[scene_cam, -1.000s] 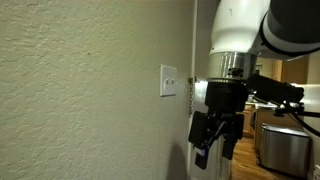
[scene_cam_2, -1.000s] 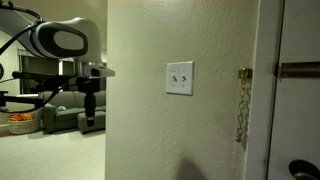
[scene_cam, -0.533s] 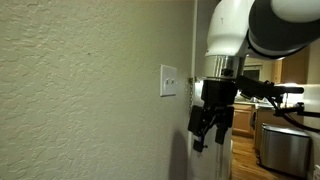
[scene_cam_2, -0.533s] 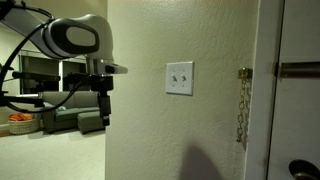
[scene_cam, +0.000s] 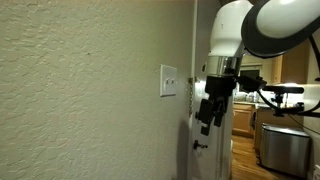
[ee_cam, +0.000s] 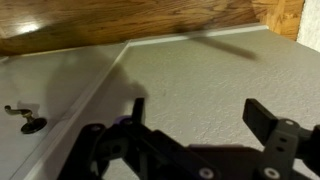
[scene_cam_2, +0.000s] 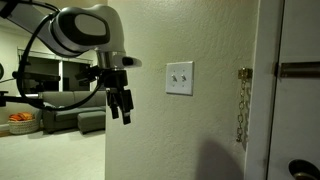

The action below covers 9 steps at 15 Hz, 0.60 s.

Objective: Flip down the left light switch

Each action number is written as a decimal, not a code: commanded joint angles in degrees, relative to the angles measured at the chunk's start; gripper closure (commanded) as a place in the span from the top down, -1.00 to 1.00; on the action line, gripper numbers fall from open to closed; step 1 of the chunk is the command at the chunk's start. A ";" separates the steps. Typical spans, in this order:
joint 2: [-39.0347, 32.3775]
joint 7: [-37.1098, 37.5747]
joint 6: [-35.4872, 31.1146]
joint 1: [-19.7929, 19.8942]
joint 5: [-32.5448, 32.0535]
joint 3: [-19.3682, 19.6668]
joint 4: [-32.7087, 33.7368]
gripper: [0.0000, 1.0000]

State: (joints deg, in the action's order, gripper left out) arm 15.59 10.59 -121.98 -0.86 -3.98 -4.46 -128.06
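A small white switch plate [scene_cam_2: 180, 78] sits on the beige textured wall; it also shows edge-on in an exterior view [scene_cam: 168, 82]. The left light switch [scene_cam_2: 174, 77] is a tiny toggle; I cannot tell its position. My black gripper [scene_cam_2: 122, 114] hangs in front of the wall's left part, to the left of the plate and slightly below it, not touching it. In an exterior view the gripper [scene_cam: 207, 118] is out from the wall, below plate height. In the wrist view the gripper [ee_cam: 200, 112] is open and empty, facing bare wall; the plate is out of view there.
A white door with a brass chain latch [scene_cam_2: 242, 100] and a handle [scene_cam_2: 298, 170] stands right of the plate. The handle also shows in the wrist view [ee_cam: 20, 115]. A sofa [scene_cam_2: 60, 118] and a metal bin [scene_cam: 284, 146] are behind the arm.
The arm has swung closer to the wall and toward the switch plate. The gripper has risen and tilted. It stays open and empty.
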 commanded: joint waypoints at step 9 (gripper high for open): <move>-0.02 -1.75 0.27 0.74 -1.25 1.26 0.90 1.00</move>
State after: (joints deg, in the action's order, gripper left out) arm 15.59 8.85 -121.89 -0.04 -5.23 -3.29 -127.30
